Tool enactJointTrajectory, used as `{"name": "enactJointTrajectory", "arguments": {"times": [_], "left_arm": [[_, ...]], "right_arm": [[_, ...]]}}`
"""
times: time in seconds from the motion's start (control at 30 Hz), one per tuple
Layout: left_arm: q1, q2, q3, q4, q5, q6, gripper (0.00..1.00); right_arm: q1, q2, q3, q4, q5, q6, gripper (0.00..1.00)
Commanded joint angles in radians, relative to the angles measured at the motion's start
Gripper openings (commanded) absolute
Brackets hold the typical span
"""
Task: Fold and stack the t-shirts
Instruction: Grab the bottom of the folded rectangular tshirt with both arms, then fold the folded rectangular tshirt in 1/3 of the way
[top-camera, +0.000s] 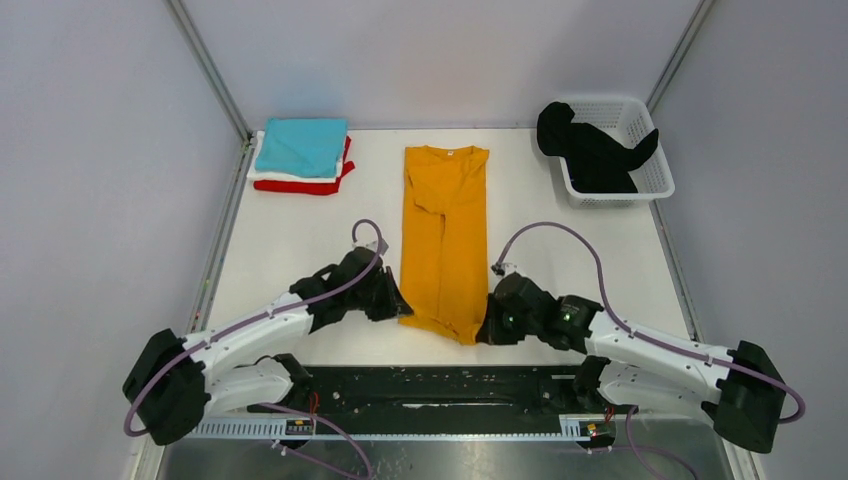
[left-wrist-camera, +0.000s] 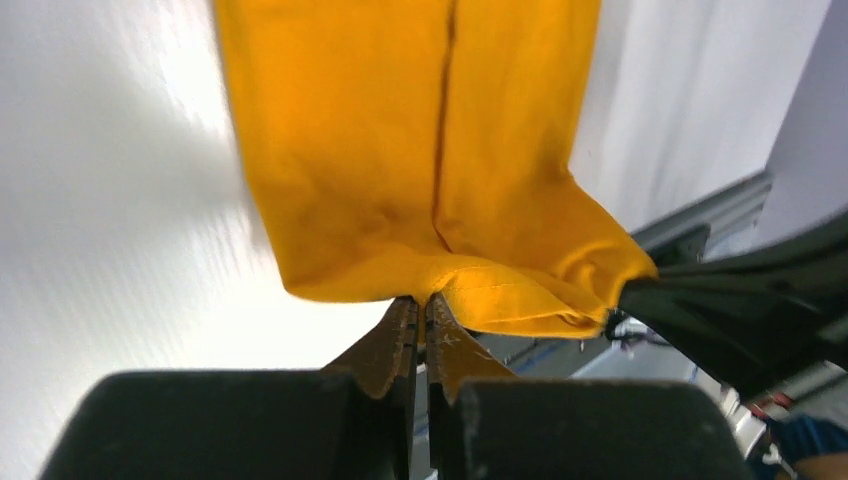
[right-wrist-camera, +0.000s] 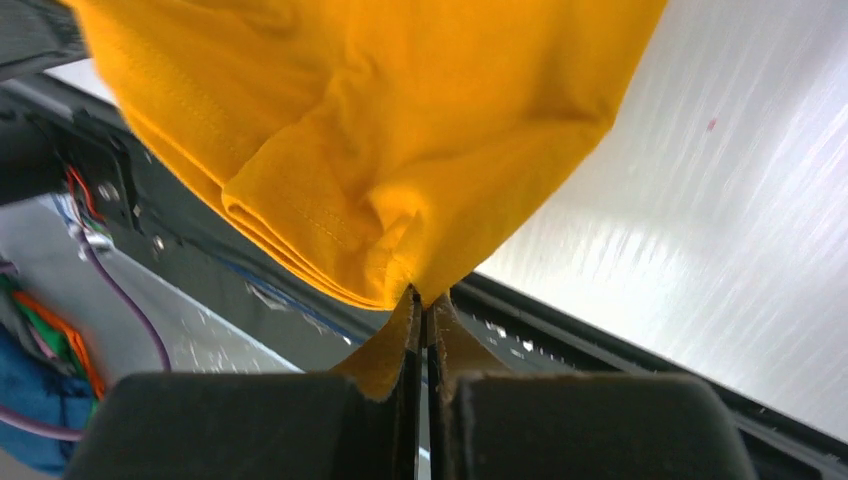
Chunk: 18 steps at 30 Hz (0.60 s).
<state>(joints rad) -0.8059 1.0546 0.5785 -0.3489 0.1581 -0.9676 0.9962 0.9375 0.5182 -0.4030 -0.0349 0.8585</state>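
Mustard-orange t-shirt (top-camera: 445, 235), folded long and soft, hem pinched by left claw (left-wrist-camera: 422, 318) and right claw (right-wrist-camera: 421, 305).

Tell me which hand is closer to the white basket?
Right. The right hand grips the mustard-orange cloth t-shirt on the side of the white plastic lattice basket; the left hand grips its opposite corner, farther away.

Bright, even overhead light filled the top view, leaving only soft shadows beneath the arms (top-camera: 250, 330). In the wrist views, glare streaked the white desk (left-wrist-camera: 90, 200). The near fingers (left-wrist-camera: 380, 350) and the mustard-orange t-shirt (left-wrist-camera: 400, 150) looked slightly blurred.
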Motion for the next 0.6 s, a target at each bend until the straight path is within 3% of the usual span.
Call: {"name": "enactJointTrajectory", "arguments": {"times": [0.0, 0.27, 0.57], "left_arm": [[0.103, 0.102, 0.090, 0.118, 0.023, 0.073, 0.00], [0.269, 0.355, 0.329, 0.159, 0.052, 0.159, 0.00], [0.328, 0.562, 0.533, 0.113, -0.006, 0.212, 0.00]], "right_arm": [[-0.118, 0.087, 0.130, 0.054, 0.076, -0.115, 0.00], [-0.309, 0.317, 0.342, 0.083, 0.083, -0.278, 0.00], [-0.457, 0.551, 0.530, 0.131, -0.039, -0.370, 0.00]]}}
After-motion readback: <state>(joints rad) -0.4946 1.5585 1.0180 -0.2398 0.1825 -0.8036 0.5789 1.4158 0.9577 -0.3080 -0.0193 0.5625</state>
